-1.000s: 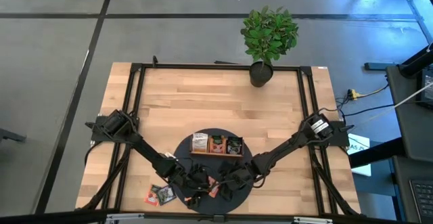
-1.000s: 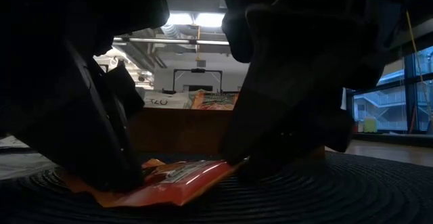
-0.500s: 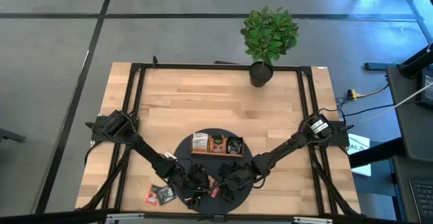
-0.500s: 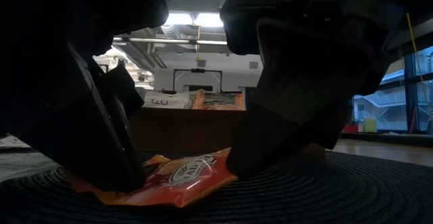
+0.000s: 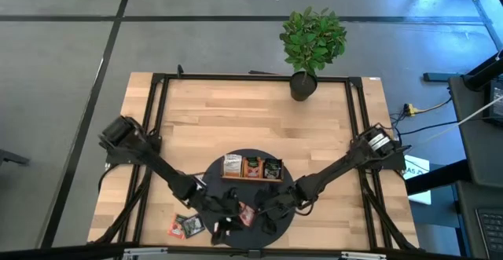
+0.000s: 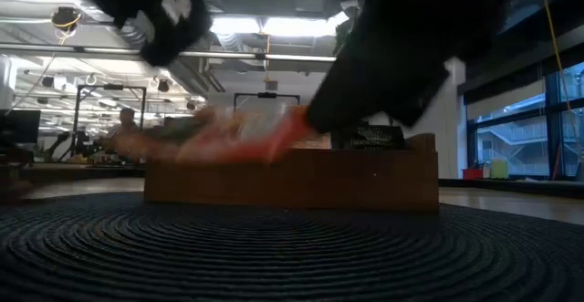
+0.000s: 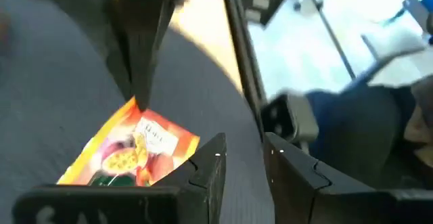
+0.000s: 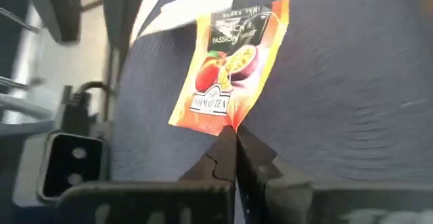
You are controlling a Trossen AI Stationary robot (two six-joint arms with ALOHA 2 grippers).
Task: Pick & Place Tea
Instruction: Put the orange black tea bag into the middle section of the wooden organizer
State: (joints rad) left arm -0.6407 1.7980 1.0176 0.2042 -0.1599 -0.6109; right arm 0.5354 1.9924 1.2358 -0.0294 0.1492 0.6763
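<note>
1. The right gripper (image 8: pixel 233 132) is pinched tight on a corner of an orange tea sachet (image 8: pixel 230 65), holding it above the round dark mat (image 5: pixel 287 213).
2. The left gripper (image 7: pixel 240 166) hangs just beside it over the mat, fingers part open, holding nothing.
3. The wooden tray (image 6: pixel 292 179) sits at the mat's far edge.

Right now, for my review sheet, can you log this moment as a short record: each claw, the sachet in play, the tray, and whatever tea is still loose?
right claw: shut on the orange sachet's edge
orange sachet: lifted clear of the dark round mat, hanging from the right claw
left claw: beside the sachet, holding nothing; its fingers stand slightly apart
wooden tray: at the mat's far edge, sachets standing in its compartments
loose sachets: on the bare table, left of the mat
</note>
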